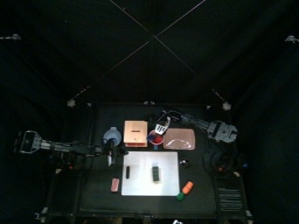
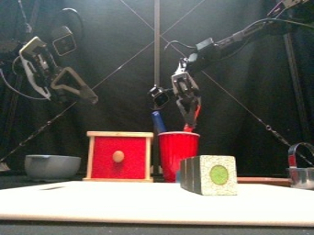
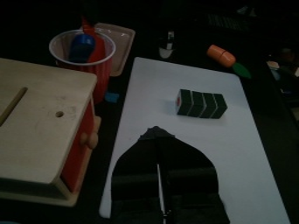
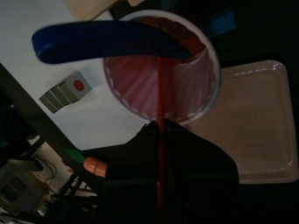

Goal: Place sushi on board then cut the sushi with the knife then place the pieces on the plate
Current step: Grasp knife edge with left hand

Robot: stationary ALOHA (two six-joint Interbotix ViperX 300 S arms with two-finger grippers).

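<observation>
My gripper (image 3: pixel 158 134), jaws together, hangs over the white board (image 3: pixel 228 149) carrying the sushi roll (image 3: pixel 201 102), wooden box (image 3: pixel 41 122) alongside.

Pale wooden box (image 3: pixel 35 109), matt white board (image 3: pixel 233 149), seemingly glossy plastic red cup (image 2: pixel 179 152).

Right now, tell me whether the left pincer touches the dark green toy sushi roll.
Apart. In the left wrist view, bare white cutting board shows between the left pincer and the dark green toy sushi roll.
</observation>
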